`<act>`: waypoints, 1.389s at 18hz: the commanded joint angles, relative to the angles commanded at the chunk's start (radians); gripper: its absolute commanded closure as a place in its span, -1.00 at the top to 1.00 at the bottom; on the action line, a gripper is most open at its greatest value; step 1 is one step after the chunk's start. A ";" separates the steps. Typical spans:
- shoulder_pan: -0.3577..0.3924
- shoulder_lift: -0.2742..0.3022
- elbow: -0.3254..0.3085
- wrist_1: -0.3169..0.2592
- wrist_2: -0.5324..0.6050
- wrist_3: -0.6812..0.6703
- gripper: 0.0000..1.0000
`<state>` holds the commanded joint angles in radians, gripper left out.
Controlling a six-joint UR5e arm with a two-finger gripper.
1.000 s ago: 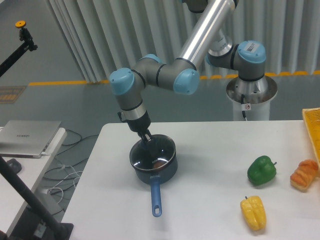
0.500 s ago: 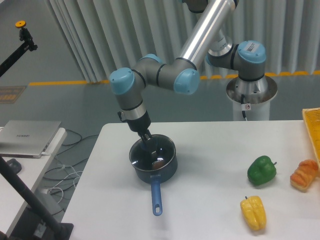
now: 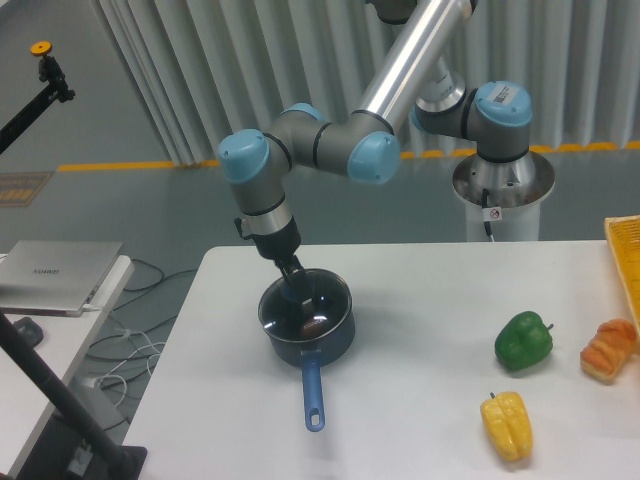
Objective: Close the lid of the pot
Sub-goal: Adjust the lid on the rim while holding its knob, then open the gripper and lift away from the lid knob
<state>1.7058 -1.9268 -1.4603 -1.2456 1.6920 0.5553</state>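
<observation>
One claw [image 3: 294, 279] hangs right over the pot [image 3: 307, 319], which sits on the bench [image 3: 420, 400] just below it with its handle pointing away toward the front edge. The pot lid [image 3: 304, 306] looks like it already lies on the pot, so the job seems almost done. It is too small and dark to tell if the claw is pinching the knob or has let go.

the ur5e arm [image 3: 400, 75] reaches down from the upper right, elbow bent, its blue-capped wrist [image 3: 262, 190] angled downward. the dark gripper [image 3: 293, 272] points down and slightly right; its jaw state is unclear.
</observation>
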 joint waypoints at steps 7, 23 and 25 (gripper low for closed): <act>0.050 0.098 -0.034 -0.049 0.002 0.002 1.00; 0.518 0.250 -0.103 -0.227 -0.021 0.503 1.00; 0.596 0.249 -0.103 -0.219 -0.049 0.592 1.00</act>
<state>2.3021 -1.6782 -1.5631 -1.4650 1.6430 1.1470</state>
